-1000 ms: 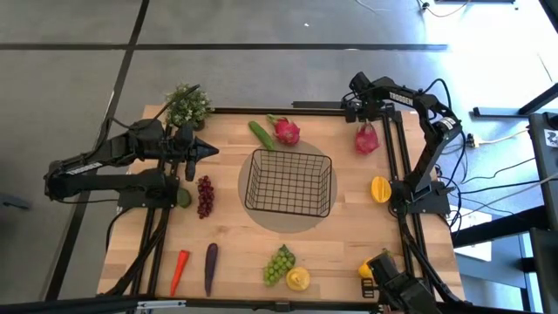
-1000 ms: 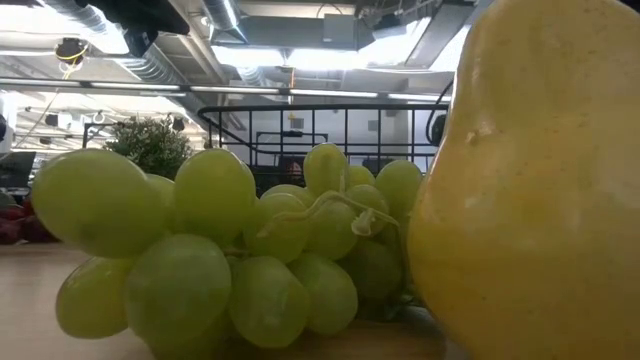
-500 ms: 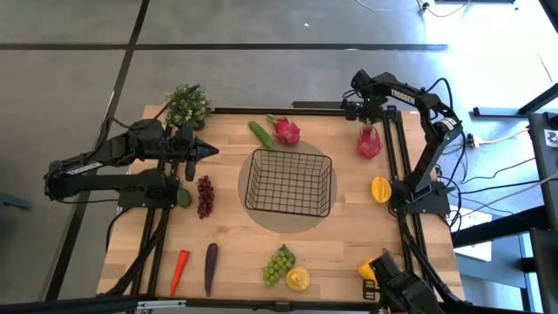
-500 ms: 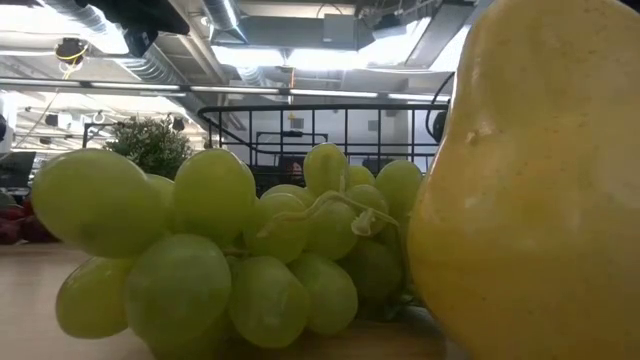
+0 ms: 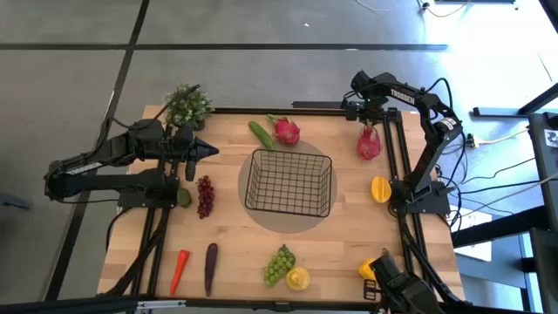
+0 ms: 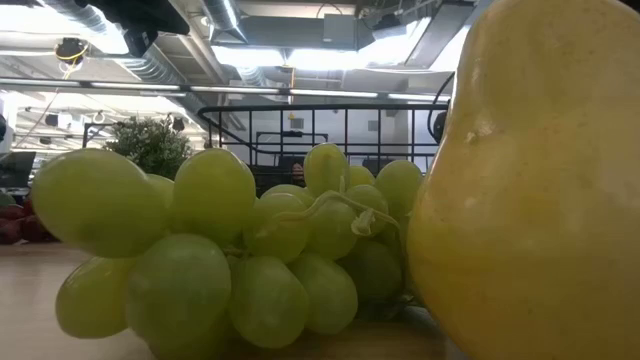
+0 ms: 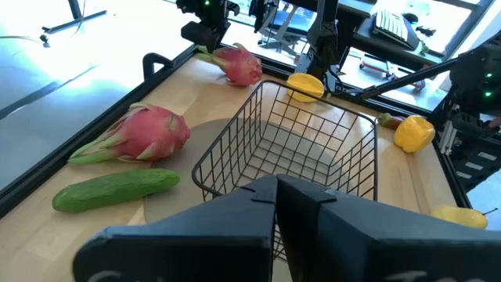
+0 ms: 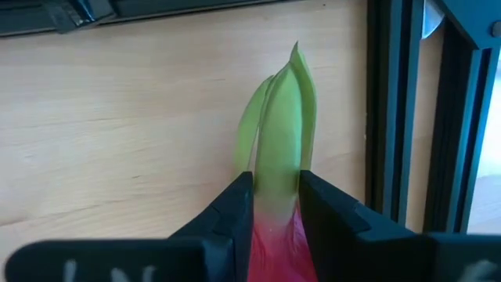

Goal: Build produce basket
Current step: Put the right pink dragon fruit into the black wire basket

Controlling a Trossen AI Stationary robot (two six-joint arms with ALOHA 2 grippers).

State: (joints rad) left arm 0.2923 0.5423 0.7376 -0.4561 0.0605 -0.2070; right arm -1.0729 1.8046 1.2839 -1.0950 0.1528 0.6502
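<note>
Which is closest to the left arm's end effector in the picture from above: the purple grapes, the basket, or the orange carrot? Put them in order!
From the left end effector:
1. Purple grapes, just below it, on the left side.
2. Basket, in the table's middle.
3. Orange carrot, at the near left edge.

potted plant [image 5: 188, 105]: bushy green, at surface's far left corner | surface [image 5: 349, 235]: light wood, black frame round edge | floor [image 5: 261, 26]: grey, dark seam lines | cables [image 5: 497, 179]: beside surface's right edge
</note>
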